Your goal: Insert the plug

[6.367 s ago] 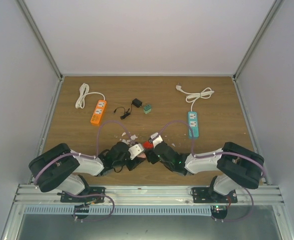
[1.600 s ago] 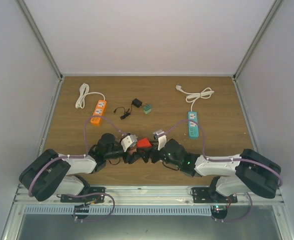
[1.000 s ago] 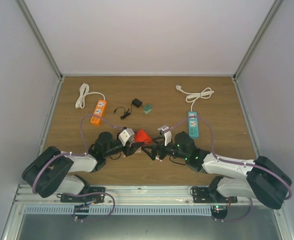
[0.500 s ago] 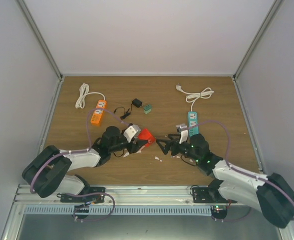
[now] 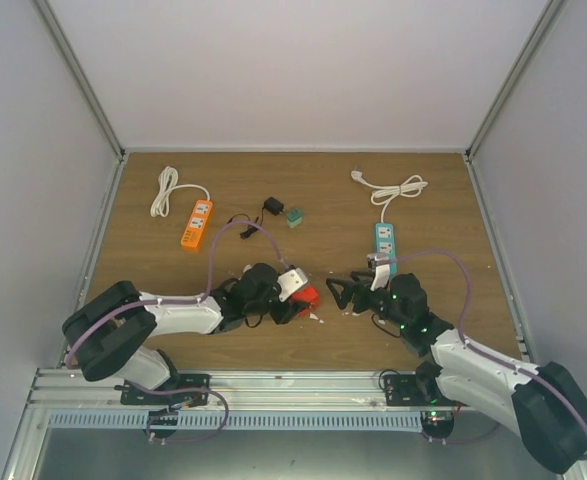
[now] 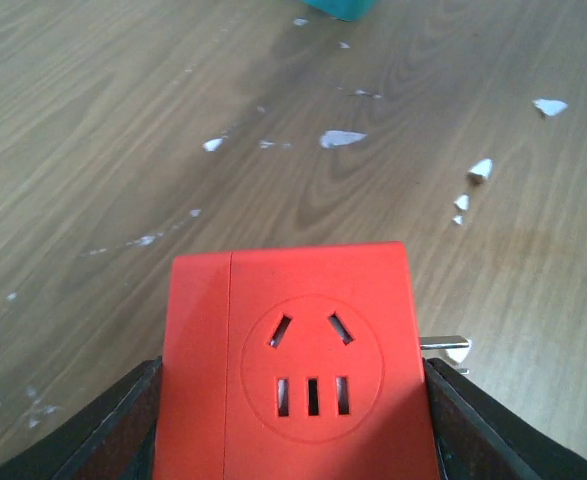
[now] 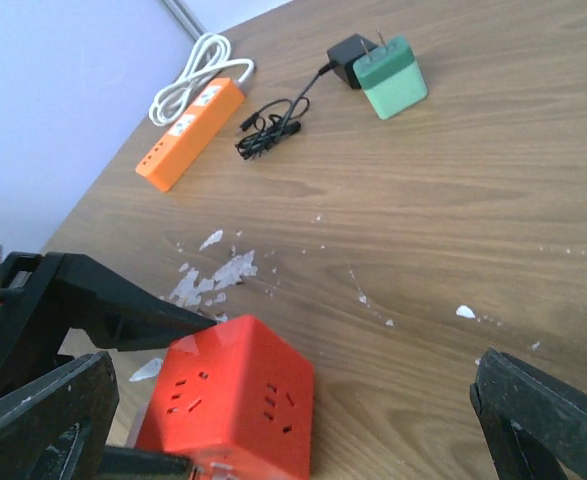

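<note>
The plug is a red cube [image 5: 307,296] with socket holes on its faces and a metal prong [image 6: 445,345] sticking out of its right side. My left gripper [image 5: 295,294] is shut on the cube, low over the wood near the table's front middle. In the left wrist view the cube [image 6: 293,370] fills the space between the black fingers [image 6: 123,425]. My right gripper [image 5: 339,291] stands wide open just right of the cube, apart from it. From the right wrist, the cube [image 7: 233,410] lies ahead between the spread fingers [image 7: 43,420]. The teal power strip [image 5: 385,246] lies behind my right gripper.
An orange power strip [image 5: 196,223] with a white cord lies at the back left. A black adapter [image 5: 272,206] with its cable and a green cube [image 5: 293,216] sit at the back middle. White flecks [image 7: 213,275] dot the wood.
The left gripper has carried the red cube to the right and higher. The right gripper has drawn back to the right, off the cube, and stays open.
</note>
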Robot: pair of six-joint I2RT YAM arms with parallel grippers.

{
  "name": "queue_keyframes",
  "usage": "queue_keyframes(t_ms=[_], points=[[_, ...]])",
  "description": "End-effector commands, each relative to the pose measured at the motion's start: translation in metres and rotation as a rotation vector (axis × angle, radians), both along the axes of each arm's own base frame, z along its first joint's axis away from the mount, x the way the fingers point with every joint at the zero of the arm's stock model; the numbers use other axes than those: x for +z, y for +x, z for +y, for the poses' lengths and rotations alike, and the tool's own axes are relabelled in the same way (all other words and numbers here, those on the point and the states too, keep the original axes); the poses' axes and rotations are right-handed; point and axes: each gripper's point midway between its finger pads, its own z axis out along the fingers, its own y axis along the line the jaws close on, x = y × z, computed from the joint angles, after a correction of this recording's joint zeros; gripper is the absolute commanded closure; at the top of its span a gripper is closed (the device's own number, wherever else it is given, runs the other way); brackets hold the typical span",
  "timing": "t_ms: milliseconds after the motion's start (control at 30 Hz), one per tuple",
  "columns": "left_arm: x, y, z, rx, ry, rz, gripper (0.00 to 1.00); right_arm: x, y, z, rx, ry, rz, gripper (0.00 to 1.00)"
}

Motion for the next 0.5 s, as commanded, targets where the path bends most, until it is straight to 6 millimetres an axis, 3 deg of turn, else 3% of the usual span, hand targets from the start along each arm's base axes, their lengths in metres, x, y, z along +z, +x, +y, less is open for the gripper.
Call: queue_keyframes(t_ms=[0, 67, 167, 300, 467], points=[[0.003, -0.012, -0.018, -0.088, 0.041, -0.044, 0.73, -0.002, -0.001, -0.003, -0.001, 0.014, -0.013, 0.0], [-0.003, -0.024, -0.022, -0.149, 0.055, -0.022, 0.72, 0.002, -0.003, -0.004, 0.0, 0.023, -0.027, 0.0], [-0.008, -0.023, -0.016, -0.129, 0.084, -0.01, 0.71, 0.01, -0.006, -0.006, -0.002, 0.04, -0.052, 0.0], [0.009, -0.038, -0.019, -0.222, 0.009, 0.02, 0.68, 0.018, -0.01, -0.005, 0.012, 0.062, -0.076, 0.0], [0.025, -0.039, -0.016, -0.276, 0.069, -0.034, 0.65, 0.019, -0.014, -0.004, 0.036, 0.065, -0.093, 0.0]])
